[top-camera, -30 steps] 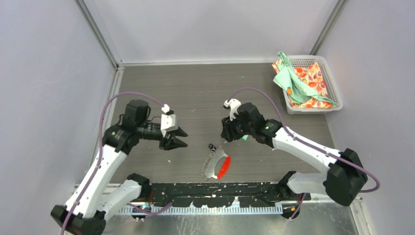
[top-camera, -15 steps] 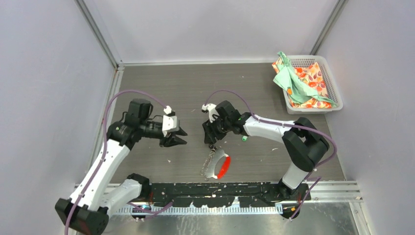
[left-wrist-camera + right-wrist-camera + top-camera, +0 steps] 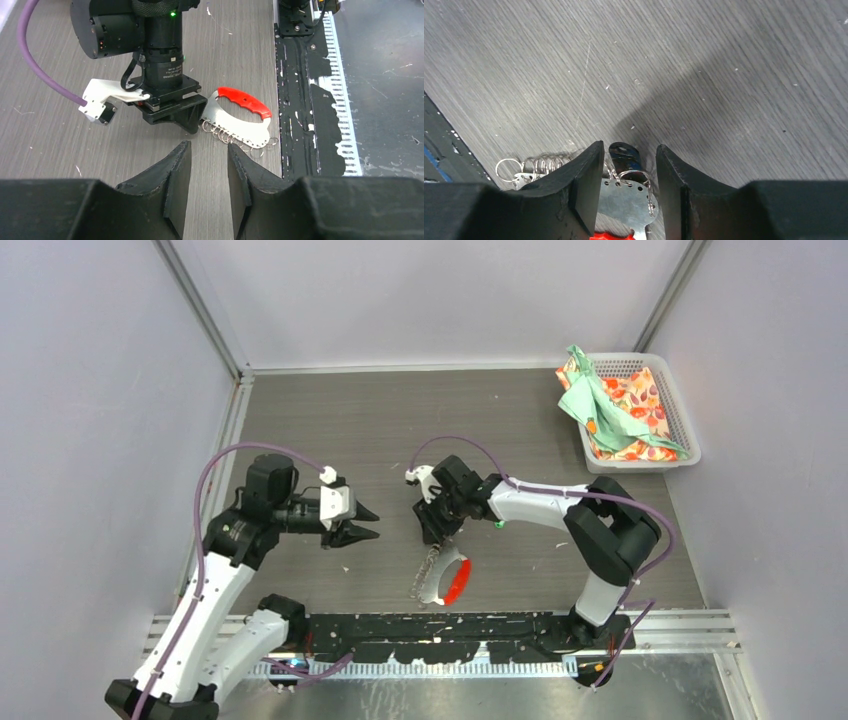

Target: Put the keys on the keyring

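The keyring (image 3: 447,578) is a metal plate with several wire rings and a red grip, lying flat near the table's front middle; it also shows in the left wrist view (image 3: 235,120). My right gripper (image 3: 434,531) hangs low over the keyring's far end, jaws open. In the right wrist view my right gripper (image 3: 629,146) straddles the black-tagged key (image 3: 624,154) and the end of the plate (image 3: 626,202); neither finger touches them. The green-tagged key (image 3: 498,524) lies just right of that arm. My left gripper (image 3: 366,523) stands open and empty left of the keyring, pointing at it (image 3: 209,150).
A white basket (image 3: 684,436) holding patterned and green cloths (image 3: 600,405) sits at the back right corner. A black rail (image 3: 450,626) runs along the table's near edge, close to the keyring. Walls close in the left, back and right.
My right gripper has swung left and come down over the black-tagged key and the keyring's far end. The left arm has turned a little, its jaws slightly narrower.
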{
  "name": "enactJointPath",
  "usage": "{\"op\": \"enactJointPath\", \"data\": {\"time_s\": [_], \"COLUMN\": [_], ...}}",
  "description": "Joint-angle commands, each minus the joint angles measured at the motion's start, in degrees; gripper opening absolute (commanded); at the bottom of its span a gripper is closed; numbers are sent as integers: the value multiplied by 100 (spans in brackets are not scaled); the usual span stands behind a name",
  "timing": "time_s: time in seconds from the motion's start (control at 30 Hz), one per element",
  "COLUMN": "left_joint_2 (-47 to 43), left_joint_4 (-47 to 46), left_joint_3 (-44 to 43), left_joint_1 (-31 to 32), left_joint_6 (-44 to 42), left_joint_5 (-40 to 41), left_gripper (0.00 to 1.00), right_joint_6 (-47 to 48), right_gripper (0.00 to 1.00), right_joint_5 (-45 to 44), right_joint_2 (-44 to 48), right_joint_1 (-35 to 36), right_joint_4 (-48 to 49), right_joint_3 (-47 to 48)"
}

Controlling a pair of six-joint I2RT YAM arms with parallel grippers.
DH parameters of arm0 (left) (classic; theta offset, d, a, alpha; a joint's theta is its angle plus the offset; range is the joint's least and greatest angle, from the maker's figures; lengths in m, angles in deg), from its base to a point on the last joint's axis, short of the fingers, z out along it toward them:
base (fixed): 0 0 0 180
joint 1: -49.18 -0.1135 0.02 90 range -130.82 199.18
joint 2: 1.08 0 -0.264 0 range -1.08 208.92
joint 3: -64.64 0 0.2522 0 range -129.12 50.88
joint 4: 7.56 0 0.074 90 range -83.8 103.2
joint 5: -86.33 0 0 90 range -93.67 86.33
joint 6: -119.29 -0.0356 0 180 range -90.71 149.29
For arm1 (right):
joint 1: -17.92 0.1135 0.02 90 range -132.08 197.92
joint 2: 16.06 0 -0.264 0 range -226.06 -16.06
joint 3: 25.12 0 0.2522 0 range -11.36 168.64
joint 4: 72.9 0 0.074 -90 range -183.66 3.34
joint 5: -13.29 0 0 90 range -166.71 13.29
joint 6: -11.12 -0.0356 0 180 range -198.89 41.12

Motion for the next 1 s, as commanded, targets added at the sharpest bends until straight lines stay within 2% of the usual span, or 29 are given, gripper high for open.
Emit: {"op": "enactJointPath", "data": {"time_s": [0.0,0.2,0.37,0.53,0.97], "left_joint_2": [-182,-282,-296,-320,-419], "left_joint_4": [-235,-219,-89,-46,18], "left_joint_3": [63,59,0,-7,0], "left_joint_1": [-8,-8,-8,-8,-8], "left_joint_6": [248,281,206,195,221], "left_joint_5": [-150,-140,-101,-87,-87], "left_gripper": [34,33,33,33,32], "right_joint_6": [52,-69,-124,-136,-220], "right_gripper": [46,31,24,1,1], "right_joint_5": [-230,-86,-65,-365,-480], "right_joint_2": [75,-8,-32,282,2072], "right_joint_1": [21,21,21,14,53], "right_joint_4": [39,149,178,268,1013], "right_joint_3": [118,141,111,51,-402]}}
